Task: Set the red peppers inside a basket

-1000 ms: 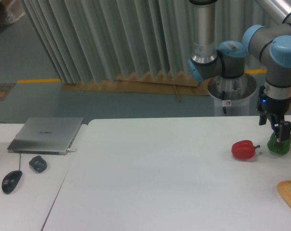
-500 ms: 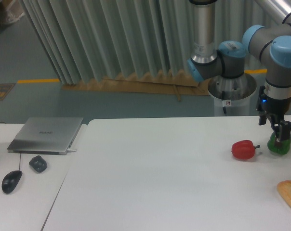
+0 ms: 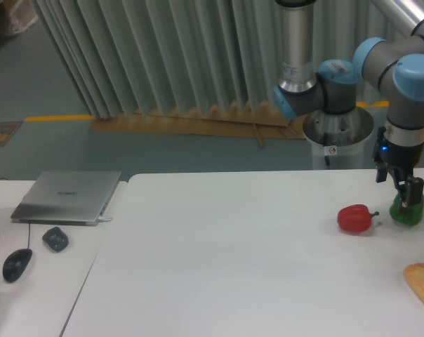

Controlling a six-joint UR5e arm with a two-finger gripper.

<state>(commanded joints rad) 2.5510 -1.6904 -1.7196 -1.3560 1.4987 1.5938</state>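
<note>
Hovering at the tabletop's (image 3: pixel 219 267) right edge, the gripper (image 3: pixel 407 203) is sitting over the green pepper (image 3: pixel 407 213), jaws open, and next needing to shift onto the red pepper (image 3: pixel 354 218).

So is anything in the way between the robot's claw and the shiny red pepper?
Nothing visible is. The two-finger gripper hovers above the green bell pepper, and the glossy red bell pepper lies just beside it, with only bare white table between them. No basket is in view.

red pepper (image 3: pixel 354 218), green pepper (image 3: pixel 407 214), white table (image 3: pixel 233 267)
</note>
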